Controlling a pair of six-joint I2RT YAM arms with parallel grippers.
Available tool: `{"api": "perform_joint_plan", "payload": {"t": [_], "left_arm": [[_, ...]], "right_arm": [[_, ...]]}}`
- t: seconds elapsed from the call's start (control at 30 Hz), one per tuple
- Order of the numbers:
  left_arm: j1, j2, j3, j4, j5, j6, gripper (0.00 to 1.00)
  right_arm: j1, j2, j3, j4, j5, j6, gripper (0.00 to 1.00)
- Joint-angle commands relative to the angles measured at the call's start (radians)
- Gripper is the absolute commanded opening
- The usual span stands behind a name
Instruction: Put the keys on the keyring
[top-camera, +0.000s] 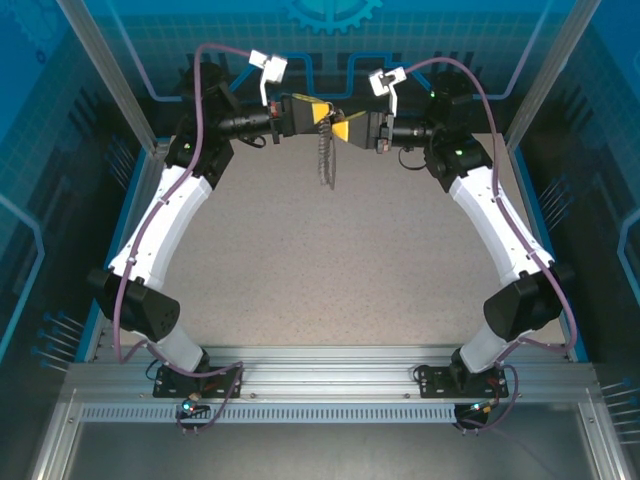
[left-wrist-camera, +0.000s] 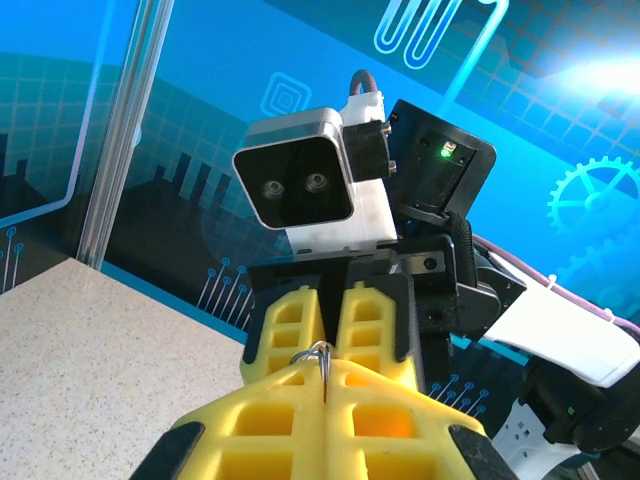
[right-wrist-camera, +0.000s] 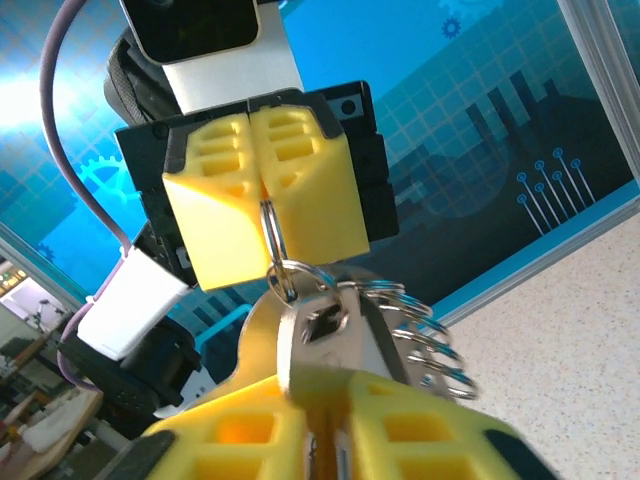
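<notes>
Blue-walled cell: key (right-wrist-camera: 318, 335) meets keyring (right-wrist-camera: 269, 228) in mid-air

Printed blue panels (top-camera: 330, 40) enclose a speckled counter (top-camera: 300, 260); both arms reach to its far middle, raised above it. The left tool (right-wrist-camera: 262, 195), pressed together, pinches the thin grey keyring by one end. The right tool (right-wrist-camera: 322, 410), closed, grips the silvery key, whose head lies against the ring's other end. A silvery chain (top-camera: 325, 160) hangs beneath the two tools.

No legible text, number, label or brand mark. The blue backdrop (top-camera: 450, 40) bears graphic signs: a gear outline (top-camera: 332, 12), circuit-trace lines (left-wrist-camera: 440, 30), grid squares
</notes>
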Motion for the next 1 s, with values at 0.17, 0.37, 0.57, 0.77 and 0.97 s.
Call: {"api": "perform_joint_plan", "payload": {"t": [0.17,0.37,0.57,0.77,0.97], "left_arm": [[0.001,-0.043,-0.013,0.097,-0.023,-0.039,0.00],[0.001,-0.045,-0.029,0.138,-0.038,-0.059,0.00],[0.001,-0.046,-0.042,0.158,-0.050,-0.069,0.00],[0.001,-0.048,-0.064,0.202,-0.059,-0.098,0.00],[0.001,-0.058,-0.090,0.232,-0.079,-0.113,0.00]], "right_arm": [[-0.004,-0.020,-0.014,0.028,-0.004,0.017,0.00],[0.016,0.003,0.016,0.026,-0.016,0.021,0.00],[0.053,0.033,0.067,-0.015,-0.023,-0.006,0.00],[0.083,0.078,0.115,-0.080,-0.023,-0.037,0.00],[0.083,0.080,0.116,-0.120,-0.030,-0.060,0.00]]}}
